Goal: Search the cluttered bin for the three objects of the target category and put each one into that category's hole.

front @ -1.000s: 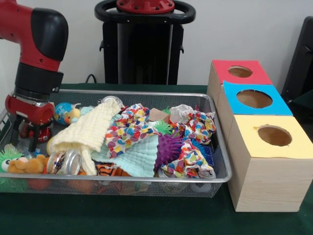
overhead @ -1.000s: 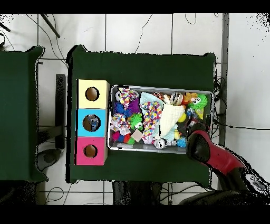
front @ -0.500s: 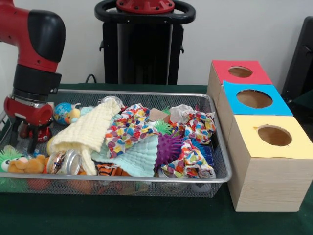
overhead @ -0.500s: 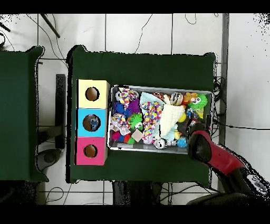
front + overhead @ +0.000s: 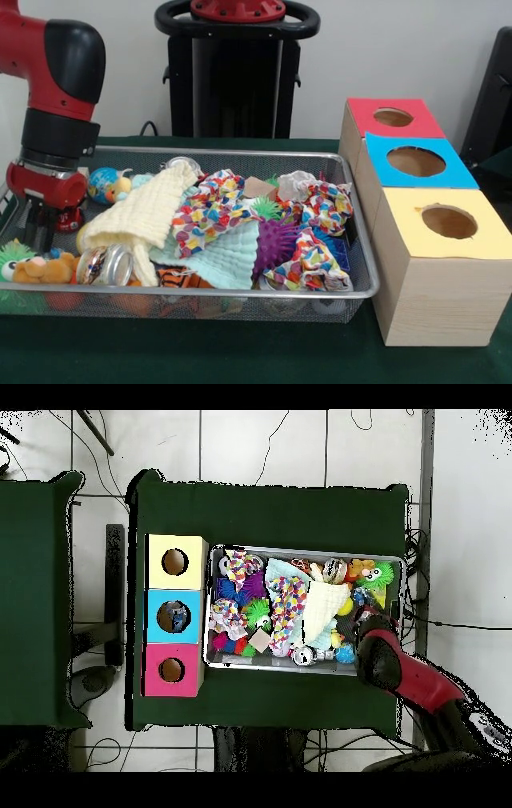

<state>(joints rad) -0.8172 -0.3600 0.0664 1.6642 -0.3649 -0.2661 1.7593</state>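
The green cloth-covered table carries everything, with bare cloth in front of and beyond the bin. On it, the silver wire-mesh bin is the largest holder, and the red and black arm's gripper hangs inside its end farthest from the boxes, close to the end wall and low among the toys. Whether its fingers are spread or closed cannot be told.

Well apart from the gripper, past the other end of the bin, stands a row of three pale wooden boxes, each with a round hole in its top: the yellow-topped box, the blue-topped box and the red-topped box. The overhead view shows something lying inside the blue-topped box's hole; what it is cannot be made out.

The bin is piled full. Just beside the gripper, toward the boxes, a cream knitted cloth drapes over the heap. Beyond that lie a multicoloured patterned cloth, a pale mint cloth and a purple spiky ball. Just in front of the gripper sit an orange plush toy and a shiny metal tin; behind it is a small blue and yellow toy. Which items belong to the target category cannot be told.
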